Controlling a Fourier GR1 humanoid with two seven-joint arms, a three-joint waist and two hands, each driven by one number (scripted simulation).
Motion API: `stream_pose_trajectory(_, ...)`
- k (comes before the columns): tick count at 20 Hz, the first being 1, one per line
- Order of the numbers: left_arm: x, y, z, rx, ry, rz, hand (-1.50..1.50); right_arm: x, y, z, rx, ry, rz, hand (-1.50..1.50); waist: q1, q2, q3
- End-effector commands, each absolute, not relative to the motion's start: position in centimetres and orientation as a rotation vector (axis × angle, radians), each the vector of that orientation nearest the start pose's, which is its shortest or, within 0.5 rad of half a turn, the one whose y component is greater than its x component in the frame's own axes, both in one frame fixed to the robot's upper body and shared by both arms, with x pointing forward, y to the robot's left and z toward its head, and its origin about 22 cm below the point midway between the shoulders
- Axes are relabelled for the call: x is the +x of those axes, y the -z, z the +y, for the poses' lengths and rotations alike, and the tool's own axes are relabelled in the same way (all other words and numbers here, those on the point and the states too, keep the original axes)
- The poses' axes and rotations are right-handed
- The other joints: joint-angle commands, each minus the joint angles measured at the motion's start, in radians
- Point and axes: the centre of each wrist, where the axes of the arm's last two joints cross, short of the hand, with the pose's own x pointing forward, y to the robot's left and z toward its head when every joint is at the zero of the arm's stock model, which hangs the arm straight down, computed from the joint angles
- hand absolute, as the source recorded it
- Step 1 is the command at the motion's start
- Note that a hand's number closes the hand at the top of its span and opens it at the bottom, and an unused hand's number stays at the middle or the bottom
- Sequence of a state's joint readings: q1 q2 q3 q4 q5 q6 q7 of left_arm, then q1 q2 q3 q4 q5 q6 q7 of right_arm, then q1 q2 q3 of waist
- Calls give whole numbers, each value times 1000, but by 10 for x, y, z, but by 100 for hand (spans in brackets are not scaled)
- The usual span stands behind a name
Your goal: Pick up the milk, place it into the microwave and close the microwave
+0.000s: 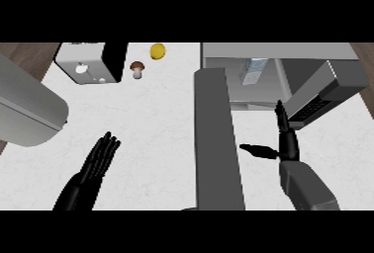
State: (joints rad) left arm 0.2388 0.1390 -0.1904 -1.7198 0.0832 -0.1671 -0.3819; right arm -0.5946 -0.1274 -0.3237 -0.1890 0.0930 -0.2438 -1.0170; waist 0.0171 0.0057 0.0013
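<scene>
Milk (pixel 254 72) stood inside the microwave (pixel 292 52) at the upper right of the frame, a pale carton set back in the open cavity, so the placing looked done and only the closing seemed left. The microwave door (pixel 219 143) hung wide open, a long grey slab running from the upper middle down to the lower edge. The right hand (pixel 286 143) was at the right of the door and apart from it, fingers straight and pointing up the frame, thumb stuck out toward the door, holding nothing. The left hand (pixel 99 160) rested at the lower left over the white tabletop (pixel 146 123), fingers straight and released.

The risk from here lay in the swing. The right hand sat on the inner side of the door, between it and the cavity, so a push from there would open it further rather than shut it. If the hand stayed there while the door came round, it could be caught against the microwave. A carton standing too near the opening could also stop the door latching; how deep it sat could not be told.
</scene>
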Motion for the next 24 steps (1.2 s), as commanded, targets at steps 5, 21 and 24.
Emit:
stream_pose_trajectory(5, 195, 12, 230, -352, 191, -1819, -150, 253, 161, -275, -93, 101, -1833, -150, -32, -8, -2)
stream_pose_trajectory(21, 187, 31, 183, -320, 723, -1668, 150, 193, 140, -308, -32, 145, -1898, -150, -52, -16, -5)
stream_pose_trajectory(24, 206, 29, 164, -337, 811, -1641, 150, 184, 127, -299, -13, 153, -1934, -150, -46, -12, -4)
